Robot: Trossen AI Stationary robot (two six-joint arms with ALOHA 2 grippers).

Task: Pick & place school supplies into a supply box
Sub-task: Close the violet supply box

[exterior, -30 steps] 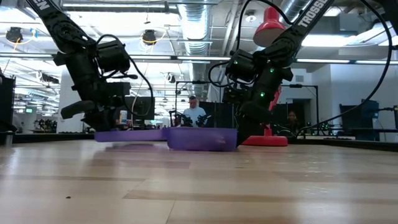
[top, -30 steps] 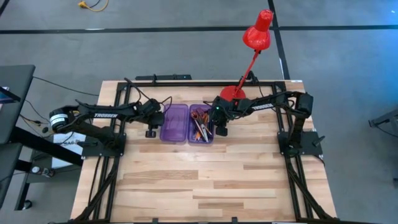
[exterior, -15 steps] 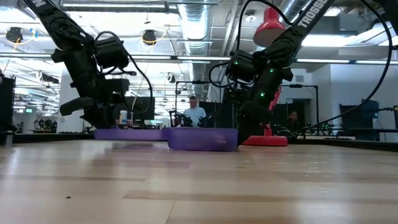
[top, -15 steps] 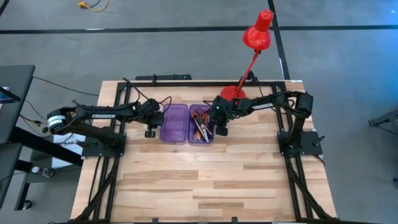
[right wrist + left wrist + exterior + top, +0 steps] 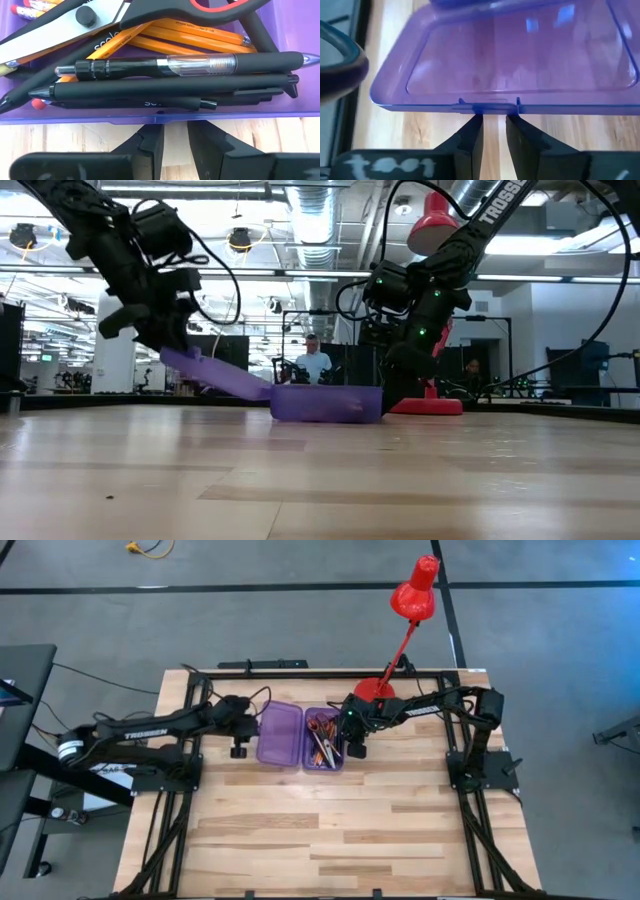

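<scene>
On the wooden table (image 5: pixel 300 830), the left gripper (image 5: pixel 165 340), clamped on the purple box's (image 5: pixel 300 738) empty half, has just tilted it up; closing begins. The right gripper (image 5: pixel 355 750) pinches the filled half's edge.

A purple case (image 5: pixel 302 737) is lying open near the far middle of the wooden table (image 5: pixel 320 830); its right half is holding orange pencils (image 5: pixel 322 748) and dark pens (image 5: pixel 333 744), its left half is looking bare; the left gripper (image 5: pixel 240 730) is sitting at the case's left edge, the right gripper (image 5: pixel 354 737) just beside its right edge; a red lamp (image 5: pixel 412 595) is standing on its base behind the right arm, leaning its head out past the table's far edge over grey floor.
</scene>
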